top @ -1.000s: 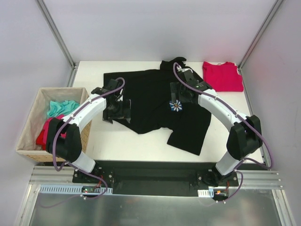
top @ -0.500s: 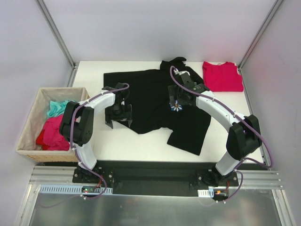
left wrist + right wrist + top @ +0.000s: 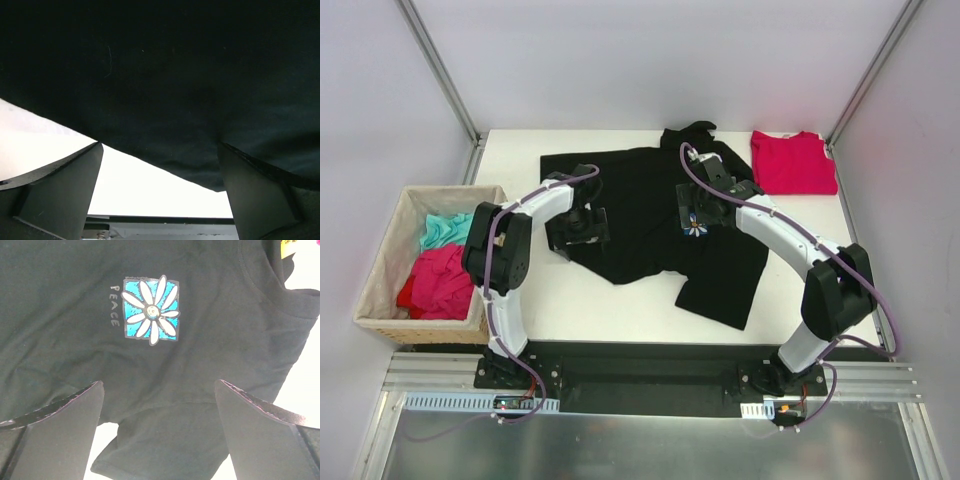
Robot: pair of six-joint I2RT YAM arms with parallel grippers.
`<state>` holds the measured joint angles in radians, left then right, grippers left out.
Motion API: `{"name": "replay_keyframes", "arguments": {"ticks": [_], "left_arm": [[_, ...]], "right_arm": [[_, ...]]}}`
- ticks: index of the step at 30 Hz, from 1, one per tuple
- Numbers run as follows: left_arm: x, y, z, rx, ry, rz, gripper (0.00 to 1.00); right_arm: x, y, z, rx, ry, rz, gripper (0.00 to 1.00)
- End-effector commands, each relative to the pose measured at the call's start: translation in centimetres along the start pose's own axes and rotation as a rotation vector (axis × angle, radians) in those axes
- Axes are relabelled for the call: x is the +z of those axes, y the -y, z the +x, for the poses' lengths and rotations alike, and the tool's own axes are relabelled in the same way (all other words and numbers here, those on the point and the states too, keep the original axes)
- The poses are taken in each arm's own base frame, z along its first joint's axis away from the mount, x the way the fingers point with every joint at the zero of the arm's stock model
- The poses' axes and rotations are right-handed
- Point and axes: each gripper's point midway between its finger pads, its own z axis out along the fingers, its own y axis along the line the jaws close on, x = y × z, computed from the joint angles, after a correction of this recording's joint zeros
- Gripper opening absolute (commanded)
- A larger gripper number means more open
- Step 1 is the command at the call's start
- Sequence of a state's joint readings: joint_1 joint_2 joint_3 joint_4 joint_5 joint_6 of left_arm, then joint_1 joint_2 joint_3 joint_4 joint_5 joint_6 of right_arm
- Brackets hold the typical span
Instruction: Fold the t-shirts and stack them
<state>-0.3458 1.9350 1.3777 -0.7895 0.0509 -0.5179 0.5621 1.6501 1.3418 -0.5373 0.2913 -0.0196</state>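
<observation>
The black t-shirt [image 3: 640, 200] sprawls rumpled across the middle of the table [image 3: 620, 310], and the red t-shirt [image 3: 793, 162] lies at its far right corner. Limp, light cloth: I'd pinch hems. My left gripper [image 3: 578, 225] hangs wide open at the black shirt's left edge, and the right gripper [image 3: 705, 205] is open above the emblem [image 3: 150, 310].

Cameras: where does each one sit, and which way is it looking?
Top external: high behind the arm bases, looking down on the white table, the large black cloth t-shirt and both arms.
Left wrist: on the left arm, facing that shirt's edge; the open left gripper frames it.
Right wrist: on the right arm, facing the shirt's white daisy emblem; the open right gripper frames it.
Shared: top and right wrist both show the daisy.
</observation>
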Motion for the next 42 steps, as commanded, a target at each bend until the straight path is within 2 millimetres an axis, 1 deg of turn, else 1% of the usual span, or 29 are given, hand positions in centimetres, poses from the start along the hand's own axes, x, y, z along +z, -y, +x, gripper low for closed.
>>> {"name": "replay_keyframes", "arguments": {"ticks": [1, 2, 3, 5, 6, 12, 13, 16, 19, 22, 23, 25, 26, 27, 28, 29, 30, 31, 32, 33, 34, 35, 36, 37, 38, 39, 40, 41, 42], "left_arm": [[0.9, 0.4, 0.8, -0.056, -0.053, 0.009, 0.99], [1.2, 0.6, 1.0, -0.061, -0.061, 0.020, 0.99], [1.3, 0.7, 1.1, -0.063, -0.066, 0.026, 0.95], [1.7, 0.6, 1.7, -0.064, -0.081, 0.033, 0.82], [1.9, 0.6, 1.7, -0.061, -0.080, 0.036, 0.62], [2.2, -0.3, 2.6, -0.065, -0.088, 0.015, 0.22], [2.2, -0.4, 2.7, -0.067, -0.088, 0.010, 0.00], [2.2, -0.4, 2.7, -0.064, -0.088, 0.010, 0.00], [1.3, 0.5, 2.2, -0.052, -0.075, 0.052, 0.00], [-1.0, 1.5, 0.4, -0.023, -0.010, 0.085, 0.00], [-2.6, 1.9, -0.8, -0.013, 0.022, 0.086, 0.00], [-4.1, 1.9, -2.5, 0.014, 0.071, 0.057, 0.00], [-5.6, 2.6, -4.0, 0.025, 0.104, 0.061, 0.00], [-6.3, 2.8, -4.9, 0.031, 0.120, 0.059, 0.00], [-8.2, 3.7, -7.0, 0.037, 0.177, 0.092, 0.00], [-7.7, 3.8, -7.5, 0.037, 0.152, 0.086, 0.00], [-8.1, 4.2, -8.5, 0.036, 0.163, 0.100, 0.00], [-9.6, 5.1, -10.4, 0.036, 0.212, 0.135, 0.00], [-8.1, 5.4, -11.1, 0.036, 0.178, 0.127, 0.02], [-7.7, 5.5, -11.4, 0.042, 0.159, 0.123, 0.12], [-8.2, 6.1, -12.7, 0.043, 0.182, 0.141, 0.23], [-5.3, 5.9, -12.9, 0.039, 0.125, 0.116, 0.42], [-4.3, 5.7, -12.5, 0.037, 0.077, 0.097, 0.99], [-3.5, 5.8, -12.7, 0.037, 0.060, 0.093, 0.99], [-1.6, 5.6, -11.9, 0.034, 0.000, 0.076, 0.99], [-1.1, 5.4, -11.2, 0.036, -0.024, 0.064, 0.99], [0.3, 4.8, -10.0, 0.035, -0.061, 0.035, 0.99], [-0.4, 4.9, -9.7, 0.048, -0.037, 0.033, 0.99], [-0.5, 4.6, -9.4, 0.050, -0.023, 0.020, 0.99]], "right_arm": [[-1.7, -0.3, -1.3, 0.002, 0.064, -0.031, 0.97], [-1.7, -0.3, -1.3, 0.005, 0.066, -0.029, 0.97], [-1.7, -0.3, -1.3, 0.003, 0.065, -0.028, 0.97], [-1.7, -0.3, -1.2, 0.004, 0.063, -0.030, 0.97], [-1.7, -0.3, -1.1, 0.006, 0.062, -0.029, 0.97], [-1.5, -0.5, -0.9, 0.002, 0.056, -0.034, 0.97], [-1.4, -0.5, -0.9, 0.003, 0.053, -0.034, 0.97], [-1.2, -0.5, -0.8, 0.004, 0.048, -0.035, 0.97], [-1.2, -0.6, -0.8, 0.001, 0.050, -0.032, 0.97], [-1.0, -0.5, -0.6, -0.001, 0.044, -0.030, 0.97], [-1.0, -0.6, -0.6, -0.002, 0.042, -0.031, 0.97], [-1.0, -0.8, -0.7, -0.002, 0.043, -0.040, 0.97], [-1.0, -0.8, -0.8, 0.000, 0.043, -0.040, 0.97], [-1.0, -0.8, -0.8, -0.001, 0.044, -0.042, 0.97], [-1.0, -0.8, -0.9, -0.002, 0.044, -0.042, 0.97], [-1.1, -0.8, -0.9, -0.001, 0.045, -0.043, 0.97], [-1.0, -0.8, -0.9, -0.001, 0.044, -0.041, 0.97], [-1.1, -0.8, -0.8, -0.002, 0.044, -0.042, 0.97], [-1.1, -0.8, -0.8, -0.001, 0.044, -0.042, 0.97], [-1.1, -0.9, -0.8, -0.003, 0.041, -0.046, 0.97], [-1.1, -0.8, -0.8, -0.003, 0.042, -0.047, 0.97], [-1.1, -0.9, -0.7, -0.003, 0.039, -0.049, 0.96], [-1.1, -0.9, -0.7, -0.006, 0.037, -0.051, 0.96], [-1.0, -1.0, -0.6, -0.006, 0.034, -0.053, 0.97], [-1.1, -1.0, -0.7, -0.008, 0.037, -0.052, 0.97], [-1.1, -1.1, -0.6, -0.008, 0.036, -0.051, 0.97], [-1.1, -1.0, -0.5, -0.011, 0.035, -0.049, 0.97], [-1.0, -1.0, -0.4, -0.012, 0.034, -0.050, 0.97], [-1.0, -1.0, -0.4, -0.012, 0.033, -0.052, 0.97]]}}
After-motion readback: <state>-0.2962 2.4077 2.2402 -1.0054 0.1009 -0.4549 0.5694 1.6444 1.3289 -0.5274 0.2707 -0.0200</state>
